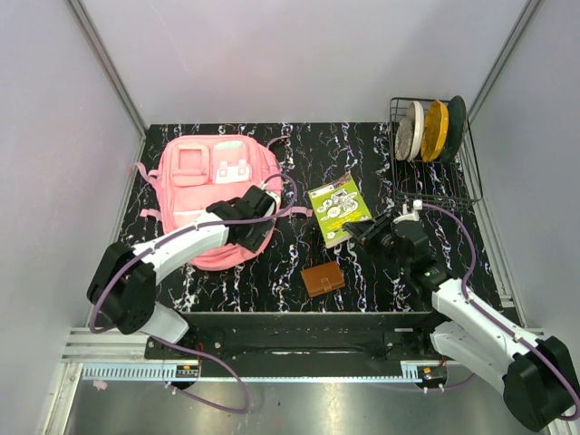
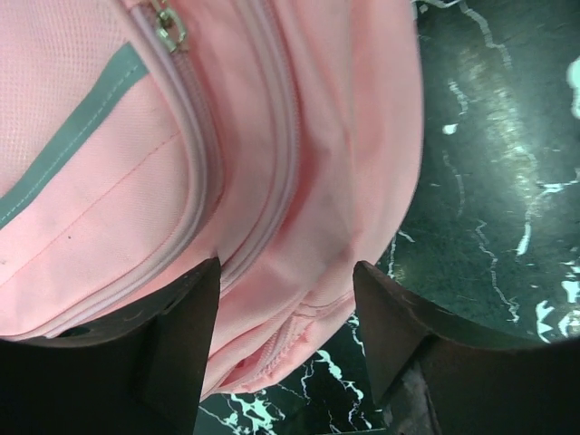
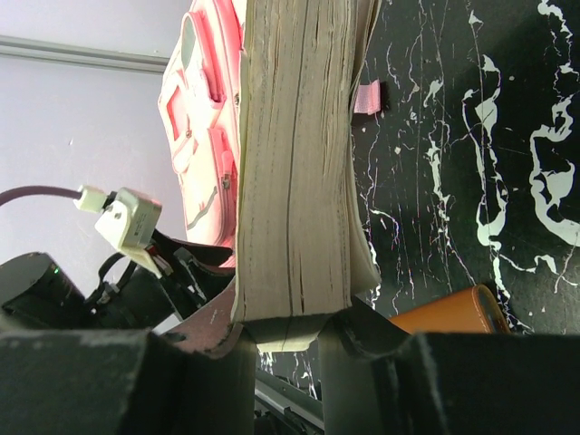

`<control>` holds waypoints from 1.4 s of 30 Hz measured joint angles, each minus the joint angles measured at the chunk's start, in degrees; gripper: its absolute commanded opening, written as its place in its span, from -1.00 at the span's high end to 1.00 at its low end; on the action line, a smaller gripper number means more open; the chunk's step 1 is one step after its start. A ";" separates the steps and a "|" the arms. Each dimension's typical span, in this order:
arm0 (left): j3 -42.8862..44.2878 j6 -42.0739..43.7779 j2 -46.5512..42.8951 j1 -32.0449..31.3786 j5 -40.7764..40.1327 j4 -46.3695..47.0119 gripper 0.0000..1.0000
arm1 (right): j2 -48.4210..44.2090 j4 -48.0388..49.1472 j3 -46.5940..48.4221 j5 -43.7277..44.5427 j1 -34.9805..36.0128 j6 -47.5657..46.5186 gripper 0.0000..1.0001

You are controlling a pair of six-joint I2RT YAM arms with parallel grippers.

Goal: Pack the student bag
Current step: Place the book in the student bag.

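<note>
Lying flat at the rear left of the desk [image 1: 272, 263], front pockets up, the student bag [image 1: 213, 186] is seen with the left arm [image 1: 181, 240] stretched across its near right part. The left fingers [image 2: 154, 353] are set apart astride the bag's side edge, with a fold of pink cloth bulging between them. No firm pinch can be made out, so they are taken as open around the fabric.

A soft, floppy load is to be expected. The cloth is likely to sag and slide rather than rise as one piece, and little weight is suggested by how flat it lies. A hold is better taken on a seam, a zip track or the zip pull [image 2: 168, 27]. Loose cloth would probably just be dragged. No open mouth can be seen on the bag.

Over on the right, a thick book [image 1: 338, 207] with a green cover is clamped at its near edge by the right fingers [image 3: 163, 381], the page block squeezed between them.

A small brown case [image 1: 323, 279], wallet or notebook, lies near the front, close to the book and apart from the bag. A wire dish rack [image 1: 403, 186] with upright plates [image 1: 426, 130] is well apart at the rear right.

The left arm over the bag is judged the chief obstacle to loading.
</note>
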 measured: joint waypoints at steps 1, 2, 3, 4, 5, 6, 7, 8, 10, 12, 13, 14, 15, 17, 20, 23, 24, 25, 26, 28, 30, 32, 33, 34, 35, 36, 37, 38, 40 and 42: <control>-0.22 0.07 -0.48 -0.70 -0.35 0.52 -0.30 | 0.00 0.00 0.00 0.00 -0.07 0.00 1.00; -0.35 0.09 -1.03 -1.36 -0.48 1.01 -0.30 | 0.02 0.00 0.00 0.00 -0.11 0.02 1.00; -0.50 0.11 -1.64 -1.99 -0.61 1.62 -0.25 | 0.13 0.02 0.00 -0.02 -0.15 0.02 1.00; -0.72 0.09 -2.25 -2.58 -0.81 2.36 -0.21 | 0.28 0.04 0.00 -0.11 -0.20 0.02 1.00; -0.79 0.07 -2.67 -3.04 -1.07 2.84 -0.14 | 0.48 0.04 0.00 -0.26 -0.24 0.02 1.00; -0.83 -0.02 -2.84 -3.45 -1.38 3.34 -0.06 | 0.63 0.02 0.00 -0.39 -0.28 0.02 1.00; -0.83 -0.02 -2.86 -3.78 -1.81 3.85 0.09 | 0.79 0.00 0.00 -0.55 -0.33 0.04 1.00; -0.85 -0.11 -2.78 -3.93 -2.12 4.09 0.14 | 0.87 0.00 0.00 -0.61 -0.35 0.04 1.00; -1.05 -0.26 -2.58 -3.93 -2.71 4.46 0.21 | 0.87 0.04 0.00 -0.96 -0.44 0.07 1.00; -1.22 -0.20 -1.86 -3.93 -3.48 4.59 0.21 | 0.87 0.07 0.00 -1.16 -0.50 0.11 1.00; -1.31 -0.17 -1.40 -3.91 -3.72 4.63 0.18 | 0.87 0.07 0.00 -1.29 -0.57 0.15 1.00; -1.51 -0.15 -0.94 -3.91 -3.85 4.66 0.02 | 0.87 0.07 -0.04 -1.36 -0.68 0.20 1.00; -1.68 -0.13 -0.61 -3.91 -3.89 4.63 -0.07 | 0.85 0.04 -0.04 -1.36 -0.76 0.24 1.00; -2.03 -0.37 -0.28 -4.02 -3.85 4.57 -0.08 | 0.85 0.04 -0.04 -1.40 -0.92 0.26 1.00; -2.12 -0.31 -0.28 -4.39 -3.87 4.66 -0.11 | 0.85 0.07 -0.07 -1.44 -1.18 0.33 1.00; -2.12 -0.31 -0.28 -4.39 -3.87 4.66 -0.07 | 0.85 0.04 -0.07 -1.49 -1.25 0.50 1.00; -2.12 -0.31 -0.28 -4.39 -3.89 4.66 0.04 | 0.85 0.07 -0.07 -1.51 -1.27 0.52 1.00; -2.12 -0.31 -0.28 -4.44 -3.91 4.66 0.11 | 0.85 0.07 -0.07 -1.51 -1.29 0.57 1.00; -2.12 -0.42 -0.13 -4.44 -4.09 4.70 0.17 | 0.85 0.07 -0.07 -1.51 -1.33 0.61 1.00; -2.12 -0.72 0.48 -4.44 -4.50 4.83 0.35 | 0.85 0.07 -0.09 -1.51 -1.42 0.68 1.00; -2.23 -0.98 1.60 -4.44 -5.16 4.98 0.40 | 0.85 0.07 -0.15 -1.51 -1.51 0.70 1.00; -2.36 -1.33 2.43 -4.48 -5.64 5.29 0.62 | 0.85 0.04 -0.15 -1.53 -1.60 0.70 1.00; -2.49 -1.60 2.73 -4.57 -5.99 5.49 0.77 | 0.85 0.07 -0.17 -1.51 -1.62 0.70 1.00; -2.60 -1.73 2.99 -4.63 -6.36 5.70 0.90 | 0.85 0.07 -0.17 -1.53 -1.70 0.72 1.00; -2.62 -1.86 3.13 -4.68 -6.86 5.88 0.99 | 0.85 0.07 -0.17 -1.55 -1.77 0.74 1.00; -2.64 -2.14 3.19 -4.66 -7.37 6.05 1.00 | 0.85 0.07 -0.17 -1.57 -1.84 0.74 1.00; -2.67 -2.36 3.19 -4.66 -7.69 6.16 1.00 | 0.85 0.07 -0.17 -1.60 -1.90 0.79 1.00; -2.67 -2.49 3.19 -4.66 -8.00 6.21 1.00 | 0.85 0.07 -0.17 -1.62 -1.95 0.85 1.00; -2.67 -2.75 3.17 -4.72 -8.35 6.25 1.00 | 0.85 0.07 -0.17 -1.70 -1.99 0.96 1.00; -2.67 -2.95 2.82 -4.76 -8.50 6.21 1.00 | 0.85 0.07 -0.17 -1.88 -1.99 1.03 1.00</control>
